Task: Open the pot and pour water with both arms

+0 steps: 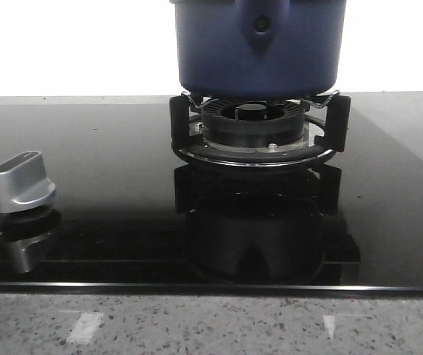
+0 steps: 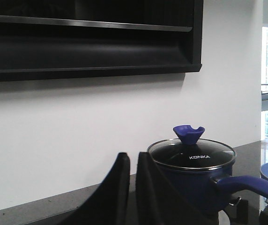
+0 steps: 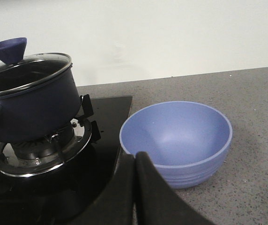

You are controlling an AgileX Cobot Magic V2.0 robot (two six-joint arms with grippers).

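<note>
Pot (image 1: 259,44) sits on the burner (image 1: 256,127) at the back of the black cooktop (image 1: 108,185), glass lid (image 2: 191,153) on, blue knob (image 2: 188,134) up, handle (image 2: 249,185) sticking out sideways. Your left gripper (image 2: 133,197) has its fingers nearly together, holding nothing, near the pot. Your right gripper (image 3: 135,187) is closed and empty, just in front of the blue bowl (image 3: 178,140) beside the cooktop.

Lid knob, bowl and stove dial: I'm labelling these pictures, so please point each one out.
lid knob (image 2: 189,133), left wrist view, on its blue flared top.
bowl (image 3: 181,136), right wrist view, on its inner wall.
stove dial (image 1: 21,182), front view, on its silver grip.
</note>
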